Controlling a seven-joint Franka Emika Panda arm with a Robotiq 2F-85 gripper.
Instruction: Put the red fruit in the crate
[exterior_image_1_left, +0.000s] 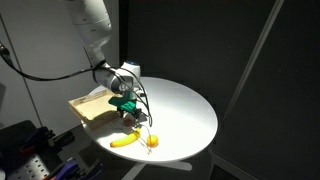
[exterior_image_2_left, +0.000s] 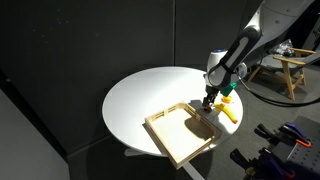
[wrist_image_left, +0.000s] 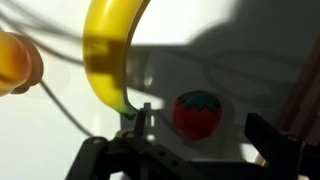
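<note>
Presently the gripper (wrist_image_left: 200, 132) stands released, jaws spread either side of the red fruit (wrist_image_left: 197, 112). A yellow banana (wrist_image_left: 105, 50) lies just beside it; the crate (exterior_image_2_left: 175, 135) sits near

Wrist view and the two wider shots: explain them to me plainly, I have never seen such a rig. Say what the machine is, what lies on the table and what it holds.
The machine is a robot arm ending in a two-fingered end effector. Two cameras stand outside and show the whole round white table. The third rides on the wrist and looks down. On the table lie a shallow wooden crate, a banana, an orange fruit and a small red fruit. The end effector is open and holds nothing; the red fruit lies between its fingers.
</note>
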